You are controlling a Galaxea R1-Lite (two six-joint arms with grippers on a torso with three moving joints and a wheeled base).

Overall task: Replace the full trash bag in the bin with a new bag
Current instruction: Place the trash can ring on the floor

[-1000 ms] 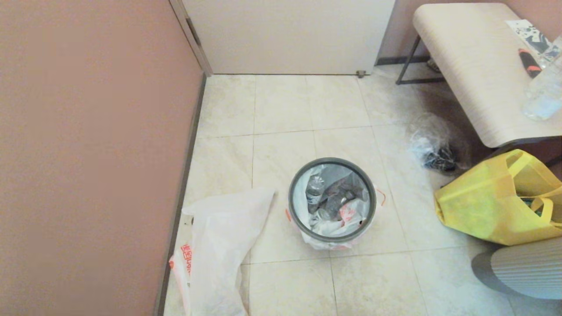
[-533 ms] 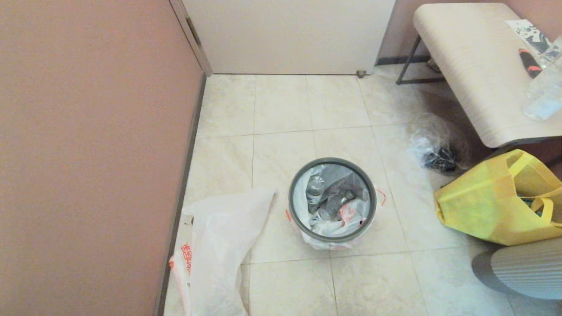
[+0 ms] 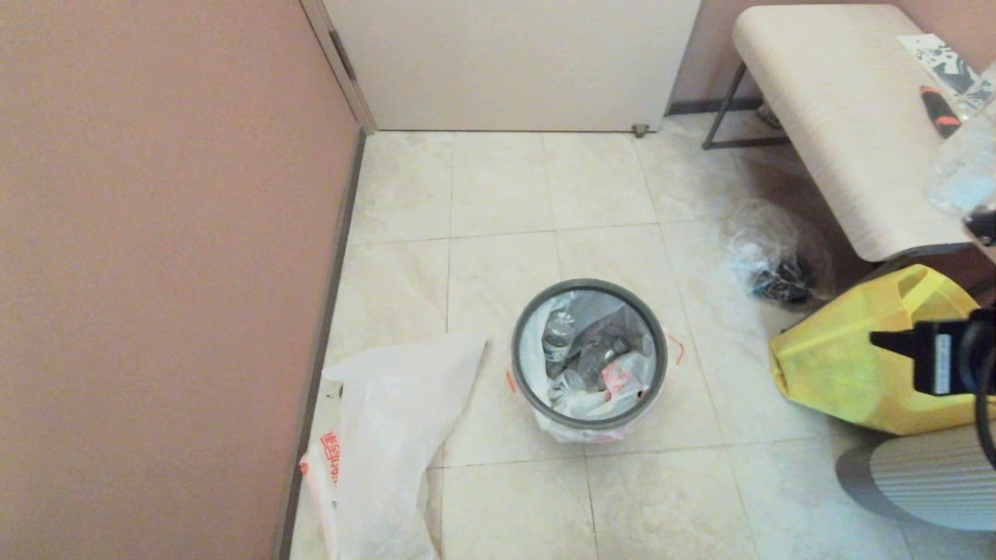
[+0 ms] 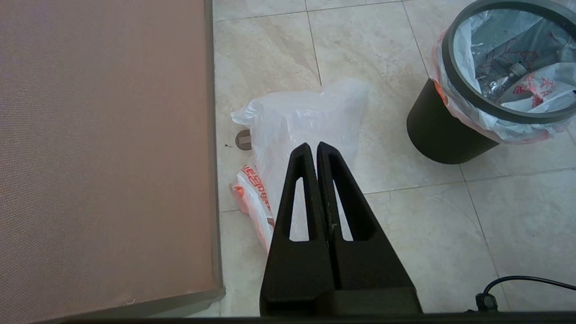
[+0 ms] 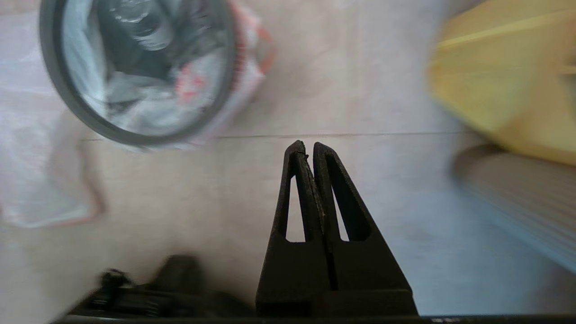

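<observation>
Your right tool (image 5: 305, 148), pressed together and empty, approaches the bin (image 3: 589, 354); next, spread it and pinch the full trash bag (image 3: 580, 404) at its rim.

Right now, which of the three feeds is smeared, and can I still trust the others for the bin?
Right wrist view: smeared throughout, the bin and yellow tote streaked, only the shut right pincer crisp. Left wrist view: sharp; the full trash bag, new bag and shut left pincer read clearly. Head view: the floor is sharp and evenly lit.
</observation>
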